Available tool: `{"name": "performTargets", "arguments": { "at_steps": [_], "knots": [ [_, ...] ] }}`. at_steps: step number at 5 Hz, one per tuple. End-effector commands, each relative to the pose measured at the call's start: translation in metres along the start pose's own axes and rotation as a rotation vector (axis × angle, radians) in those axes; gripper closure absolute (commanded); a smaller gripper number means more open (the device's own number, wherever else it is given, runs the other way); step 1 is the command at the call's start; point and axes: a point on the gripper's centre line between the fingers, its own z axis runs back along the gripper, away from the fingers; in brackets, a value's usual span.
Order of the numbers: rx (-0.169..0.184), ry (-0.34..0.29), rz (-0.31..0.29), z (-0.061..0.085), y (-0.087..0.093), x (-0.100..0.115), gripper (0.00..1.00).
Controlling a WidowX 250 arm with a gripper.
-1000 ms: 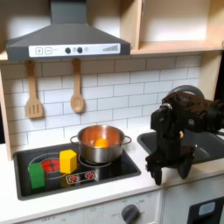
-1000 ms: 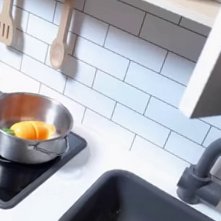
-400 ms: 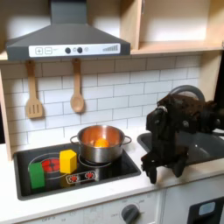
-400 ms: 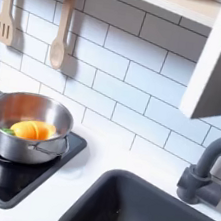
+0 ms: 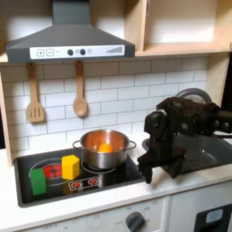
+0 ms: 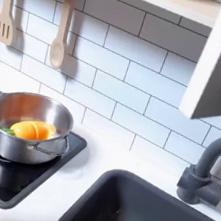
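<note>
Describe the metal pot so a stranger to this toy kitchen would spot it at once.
Start at the black stovetop on the white counter, below the grey range hood. The metal pot stands on the back burner, toward the first exterior view's right, with the gripper just beside it. It is the one shiny silver, round thing there, with something orange inside; its neighbours are a yellow block and a green block.

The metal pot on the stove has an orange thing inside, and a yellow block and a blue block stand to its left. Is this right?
Not quite. In the first exterior view, the block beside the yellow block is green, not blue. The metal pot on the stove does hold an orange thing.
</note>
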Motion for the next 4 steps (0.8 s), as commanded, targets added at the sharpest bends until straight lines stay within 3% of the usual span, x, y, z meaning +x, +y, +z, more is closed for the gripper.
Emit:
{"name": "performTargets", "arguments": {
  "at_steps": [1,2,3,4],
  "knots": [
    [0.070,-0.141,-0.008,0.014,0.014,0.043,0.00],
    [0.047,-0.149,-0.007,0.024,0.019,0.059,0.00],
    [0.070,-0.186,-0.008,0.034,0.023,0.075,0.00],
    [0.067,-0.266,0.004,0.050,0.026,0.097,0.00]
  ]
}}
